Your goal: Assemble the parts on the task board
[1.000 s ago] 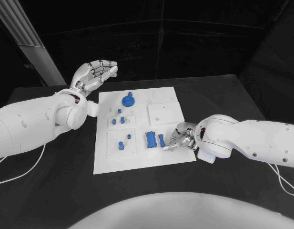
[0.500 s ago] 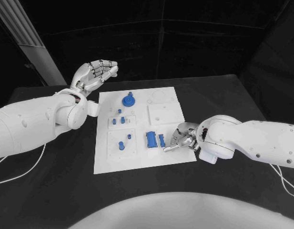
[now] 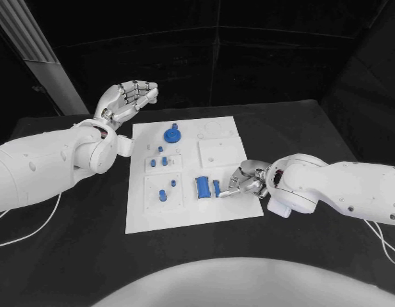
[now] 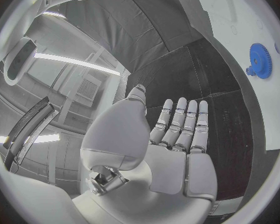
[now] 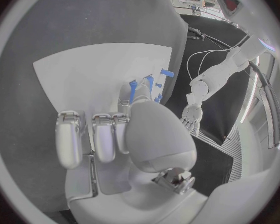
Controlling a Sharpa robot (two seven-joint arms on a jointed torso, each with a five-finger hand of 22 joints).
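the right hand point(image 3: 243, 181) was at the task board's point(image 3: 184, 217) right edge, its fingertips point(image 3: 226, 194) lowered beside the narrow blue part point(image 3: 216, 187). whether it pinched that part could not be told: in the right wrist view the fingers point(image 5: 93, 137) were drawn close together and curled forward, hiding the contact. just beyond lay the wider blue block point(image 3: 201, 187), close alongside the narrow part. the likely fault was a glancing push: the two pieces sat so near each other that a finger closing on one could nudge the other out of position. a partial pinch could also let the narrow part tip or slip on lifting. further out, the blue gear point(image 3: 171, 134) and small pegs point(image 3: 163, 160) stood well apart from this work. the left hand point(image 3: 128, 97) was raised beyond the board's far left corner, fingers apart, holding nothing.
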